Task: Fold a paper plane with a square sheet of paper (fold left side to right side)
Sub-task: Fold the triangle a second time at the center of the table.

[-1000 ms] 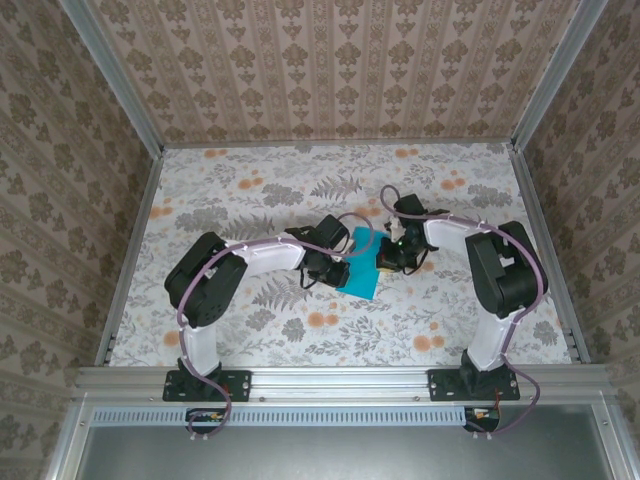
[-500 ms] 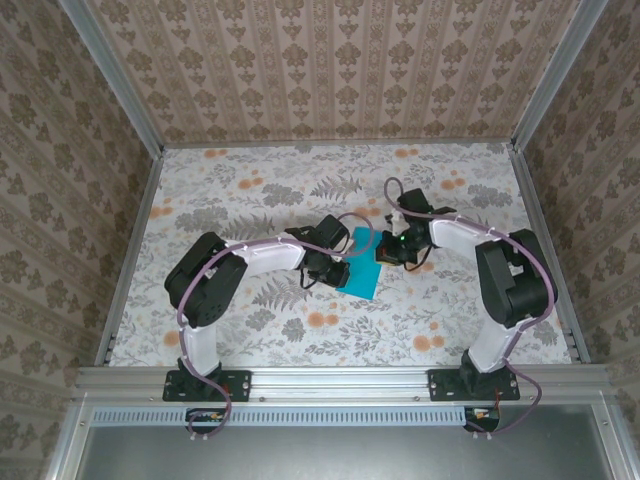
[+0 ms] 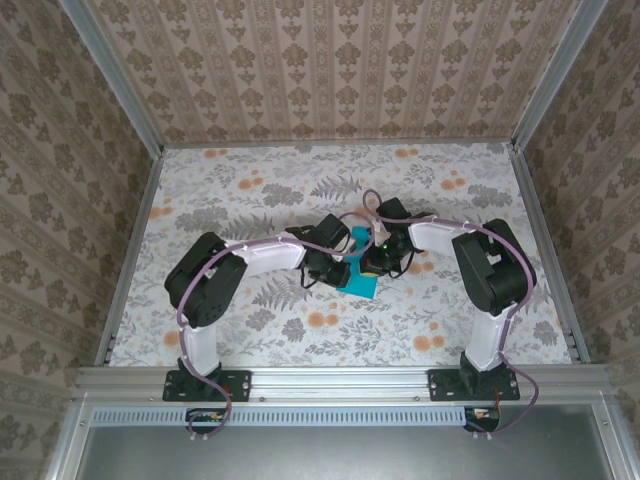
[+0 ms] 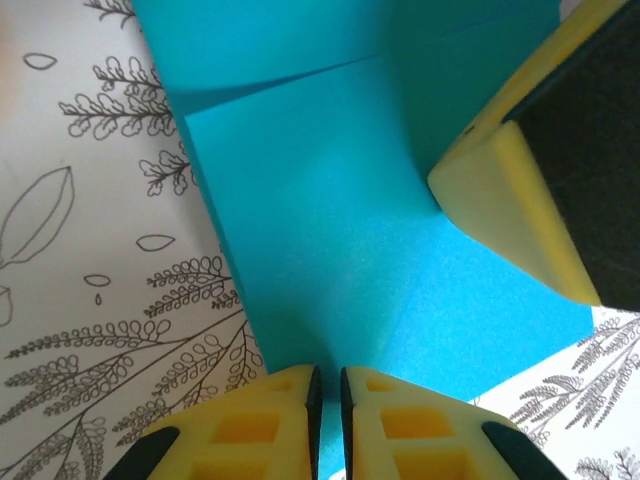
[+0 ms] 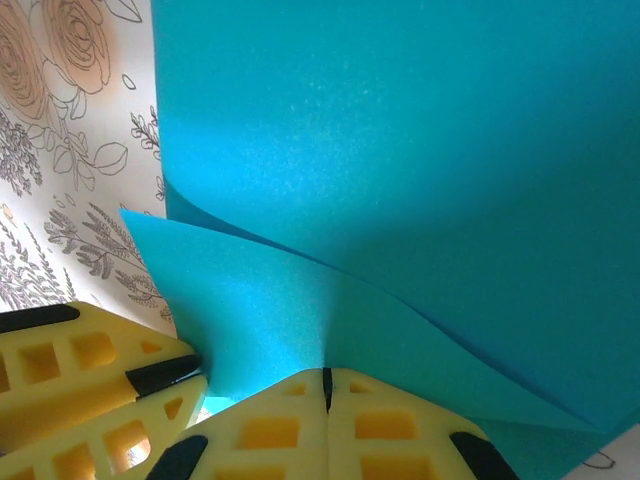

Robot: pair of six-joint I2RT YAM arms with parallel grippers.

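Observation:
The turquoise square sheet of paper point(image 3: 360, 283) lies mid-table, partly folded, with one layer lifted over another point(image 5: 400, 150); it has no dart form. My left gripper point(image 3: 340, 266) is at the sheet's left side. Its jaws point(image 4: 327, 378) stand nearly closed, without pinching the paper point(image 4: 320, 230). My right gripper point(image 3: 375, 262) meets it from the right and is shut point(image 5: 326, 378), resting on the same sheet. The right gripper's yellow finger point(image 4: 520, 180) shows in the left wrist view, and the left gripper's fingers point(image 5: 100, 375) show in the right wrist view.
The floral tablecloth point(image 3: 300, 190) covers the table, fenced by a metal frame point(image 3: 135, 240) and patterned walls. Both arms bend inward, and their cables loop above the paper point(image 3: 355, 215).
My right gripper has swung left from the paper's right edge onto the sheet, close to the left gripper. The left arm has hardly moved.

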